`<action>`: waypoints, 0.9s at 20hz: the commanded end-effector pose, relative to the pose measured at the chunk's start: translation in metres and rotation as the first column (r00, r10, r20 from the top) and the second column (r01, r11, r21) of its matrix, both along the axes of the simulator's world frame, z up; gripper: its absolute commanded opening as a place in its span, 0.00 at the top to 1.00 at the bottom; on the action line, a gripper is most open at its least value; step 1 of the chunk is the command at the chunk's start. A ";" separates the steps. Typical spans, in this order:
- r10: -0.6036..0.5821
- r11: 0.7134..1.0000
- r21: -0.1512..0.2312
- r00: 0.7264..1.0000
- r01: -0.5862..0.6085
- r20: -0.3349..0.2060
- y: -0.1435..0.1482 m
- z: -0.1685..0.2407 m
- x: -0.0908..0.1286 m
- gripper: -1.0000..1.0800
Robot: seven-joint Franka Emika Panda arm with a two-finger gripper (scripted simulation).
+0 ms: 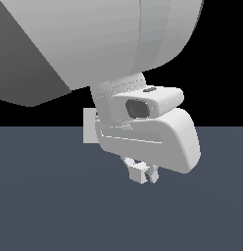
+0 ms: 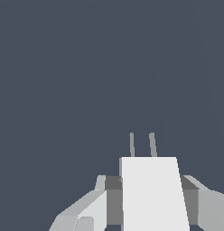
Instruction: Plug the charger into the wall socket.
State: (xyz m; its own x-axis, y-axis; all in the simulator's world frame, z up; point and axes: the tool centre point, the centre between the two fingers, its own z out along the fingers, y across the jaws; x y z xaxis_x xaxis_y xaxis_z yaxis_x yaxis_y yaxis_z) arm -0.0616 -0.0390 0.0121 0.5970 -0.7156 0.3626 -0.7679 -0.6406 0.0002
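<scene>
Filling most of the exterior view, the Panda arm (image 1: pixel 109 44) hangs large and close to the camera, its white wrist housing (image 1: pixel 153 137) bent over a dark grey-blue floor (image 1: pixel 45 206) under a black background. Below the housing, the gripper (image 1: pixel 141 172) points down toward the floor and pinches the charger (image 1: pixel 138 173), a small off-white cube held between its fingers, with one finger (image 1: pixel 153 174) showing on the side toward the exterior view's right. Behind the arm, toward the exterior view's left, a pale slab edge (image 1: pixel 88 125) stands upright at the line where floor meets black; it looks like the wall socket, but the arm hides most of it and no holes can be made out. The charger is clear of that plate and apart from it. Turning to the wrist view, the charger (image 2: pixel 152 194) appears as a broad pale block clamped between the two grey fingers (image 2: pixel 202 205), which press against its opposite sides. Two thin grey prongs (image 2: pixel 152 144) rise side by side from its far face, pointing away from the camera over bare floor (image 2: pixel 64 67). No socket shows in this view.
</scene>
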 end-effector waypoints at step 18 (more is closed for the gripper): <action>0.366 0.931 -0.007 0.931 -0.365 0.005 0.040 0.042 0.034 1.00</action>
State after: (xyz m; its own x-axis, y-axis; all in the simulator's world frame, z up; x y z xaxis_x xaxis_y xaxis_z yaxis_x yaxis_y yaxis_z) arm -0.0310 -0.0049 0.0481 0.7924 -0.4861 0.3685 -0.5231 -0.8523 0.0004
